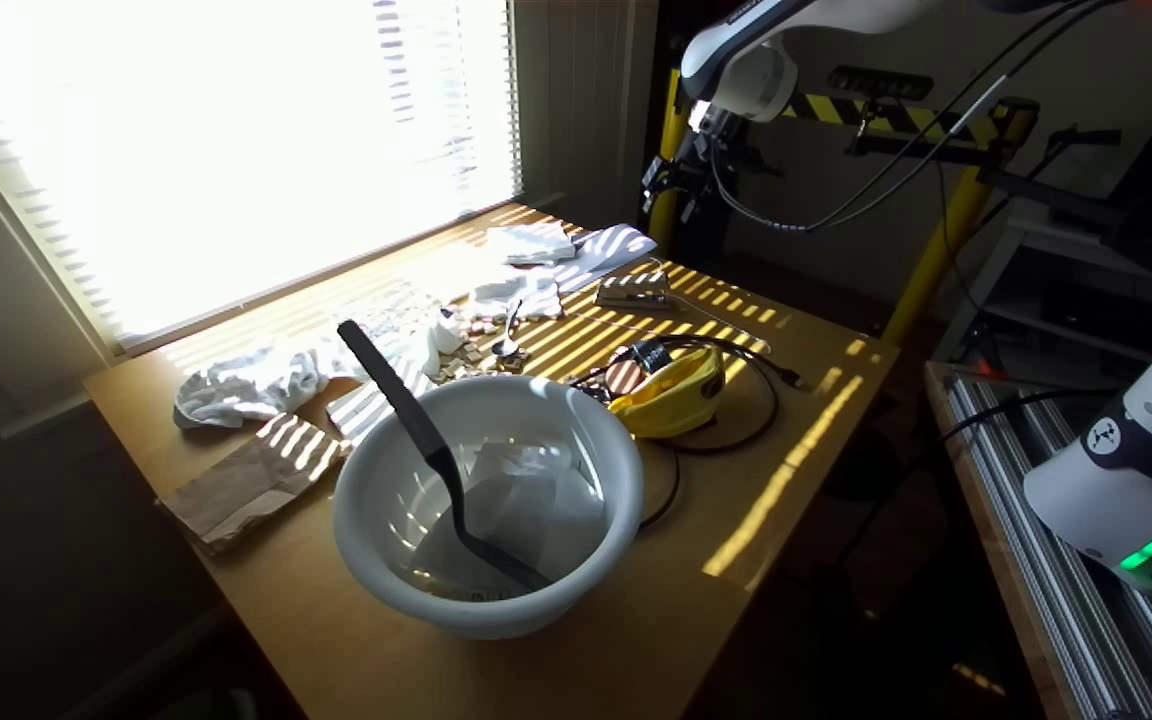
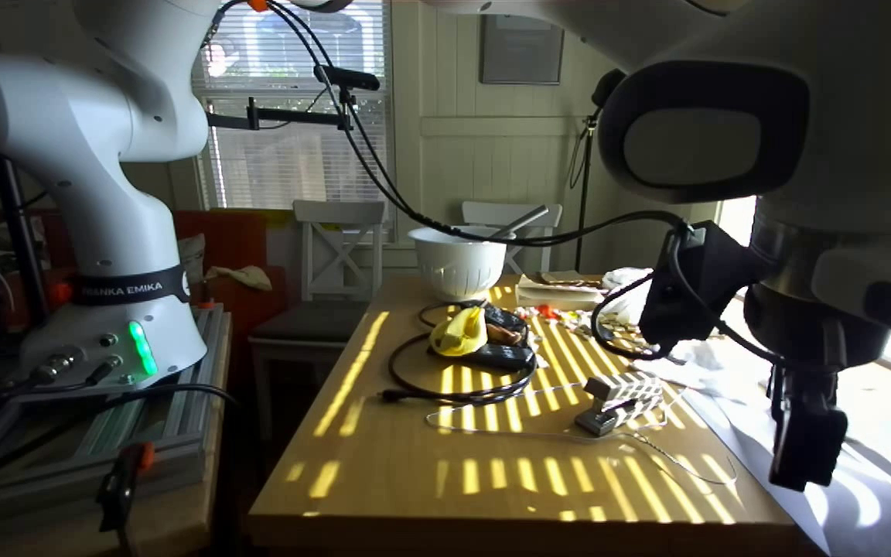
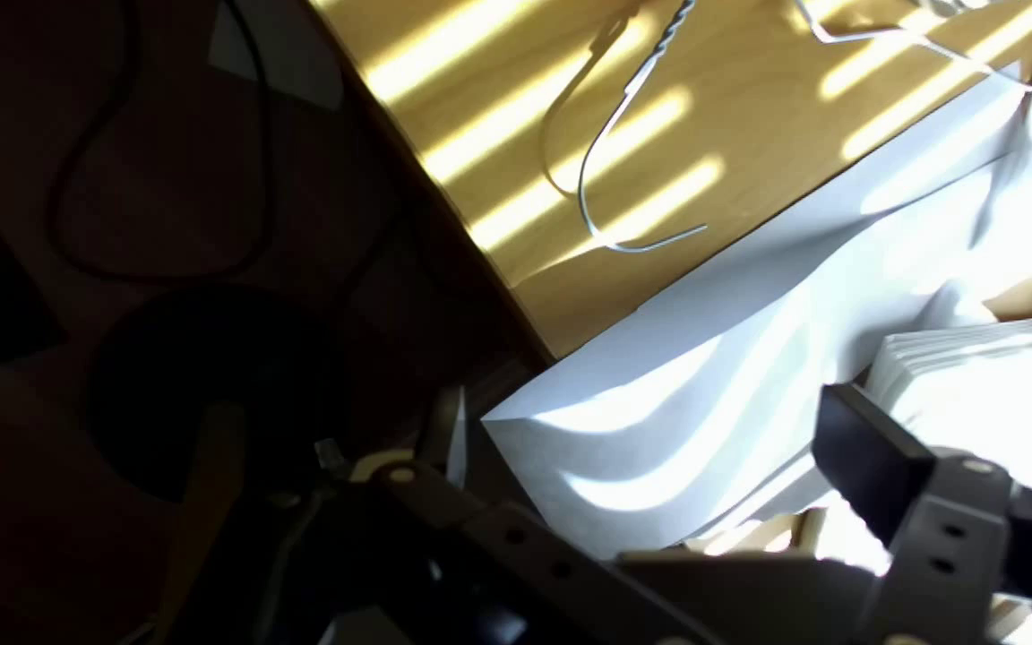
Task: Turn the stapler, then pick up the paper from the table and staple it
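The stapler (image 1: 633, 292) lies on the wooden table in both exterior views (image 2: 619, 401). It is not clearly visible in the wrist view. A white sheet of paper (image 1: 608, 250) lies at the table's corner by the window, its end reaching past the table edge. It also shows in an exterior view (image 2: 871, 507) and the wrist view (image 3: 704, 394), slightly curved. My gripper (image 3: 655, 443) is open and empty, its fingers on either side of the paper's end in the wrist view. In both exterior views my gripper (image 1: 671, 203) (image 2: 805, 456) hangs above the paper, apart from it.
A bent wire (image 3: 589, 170) lies between stapler and table edge. A stack of white napkins (image 3: 982, 367) sits beside the paper. A black cable (image 2: 407, 394) and yellow object (image 2: 459, 333) lie beyond the stapler. A white bowl (image 1: 356, 520) holds a dark-handled utensil (image 1: 391, 385).
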`<state>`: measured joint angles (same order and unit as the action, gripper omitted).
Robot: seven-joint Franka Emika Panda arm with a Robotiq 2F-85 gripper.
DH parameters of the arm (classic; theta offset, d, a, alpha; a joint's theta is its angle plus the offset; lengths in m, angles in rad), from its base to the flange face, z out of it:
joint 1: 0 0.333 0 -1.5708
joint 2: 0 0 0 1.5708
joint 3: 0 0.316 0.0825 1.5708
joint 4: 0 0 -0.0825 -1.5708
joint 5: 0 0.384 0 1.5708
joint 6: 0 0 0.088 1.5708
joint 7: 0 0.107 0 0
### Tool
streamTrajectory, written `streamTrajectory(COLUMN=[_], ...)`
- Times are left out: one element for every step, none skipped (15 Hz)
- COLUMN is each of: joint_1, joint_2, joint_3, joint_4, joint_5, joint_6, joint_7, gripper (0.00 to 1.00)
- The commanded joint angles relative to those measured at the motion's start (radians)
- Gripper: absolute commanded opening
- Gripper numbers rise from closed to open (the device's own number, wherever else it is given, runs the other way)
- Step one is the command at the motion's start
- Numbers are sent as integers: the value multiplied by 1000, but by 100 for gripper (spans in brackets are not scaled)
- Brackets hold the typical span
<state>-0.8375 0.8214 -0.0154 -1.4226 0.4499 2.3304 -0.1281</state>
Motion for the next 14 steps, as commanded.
streamTrajectory(joint_1=[-47,-62,-75,-90,-97,-101,-91,-84,-84,-84,-83,-94,-100,-105], joint_2=[81,106,126,150,178,210,235,151,175,193,204,211,220,228], joint_3=[20,31,44,60,70,78,68,54,54,55,55,68,75,79], joint_4=[125,154,174,204,235,269,299,184,211,232,245,252,257,267], joint_5=[33,38,38,31,22,19,11,6,6,6,6,20,23,27], joint_6=[-50,-47,-42,-49,-44,-27,-10,-16,-12,-9,-9,-29,-21,-33], joint_7=[-36,-59,-91,-138,-170,-185,-150,-143,-143,-143,-143,-144,-165,-163], gripper=[100,100,100,100,100,100,100,100,100,100,100,100,100,100])
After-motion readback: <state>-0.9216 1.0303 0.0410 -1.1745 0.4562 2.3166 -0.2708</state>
